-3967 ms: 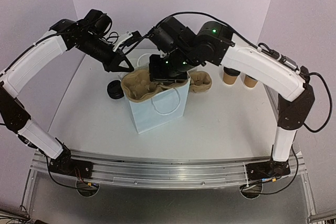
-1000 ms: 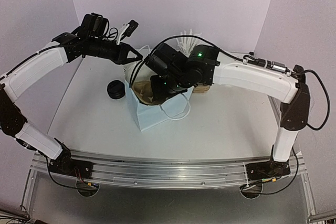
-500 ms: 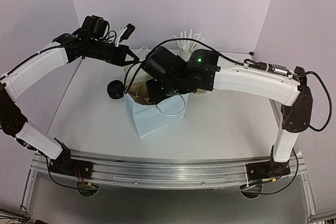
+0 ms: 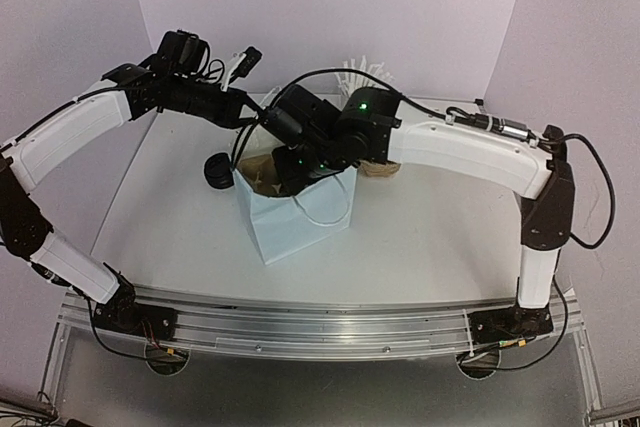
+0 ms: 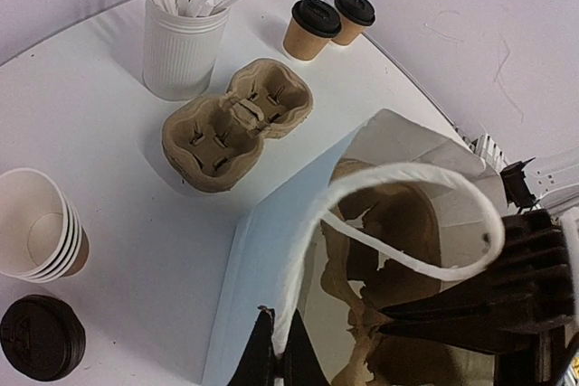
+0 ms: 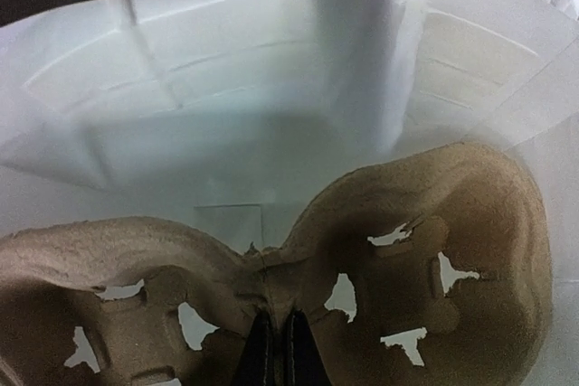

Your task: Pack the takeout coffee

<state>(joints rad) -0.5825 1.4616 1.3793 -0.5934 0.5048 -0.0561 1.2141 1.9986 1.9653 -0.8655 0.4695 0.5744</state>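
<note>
So right gripper (image 6: 274, 354) is pinched shut on the carrier (image 6: 434, 223), which spreads just ahead of its jaws inside the bag (image 6: 208, 142). Left gripper (image 5: 276, 354) clamps the handle (image 5: 398, 176). Lower it level, clear of the walls.

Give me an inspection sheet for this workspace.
Surface: white table, no spills seen.
Job's things: white handled paper bag; tan moulded-pulp carrier inside the bag; second tan carrier, two lidded brown paper cups, stacked open cups, black plastic lid on the table.
Clutter: white ribbed cup of white sticks.
Grippers: left fingers shut on the bag's handle; right fingers shut on the bagged carrier.
Cables: black cable loops off right arm.
Surroundings: lilac walls; aluminium front rail.
</note>
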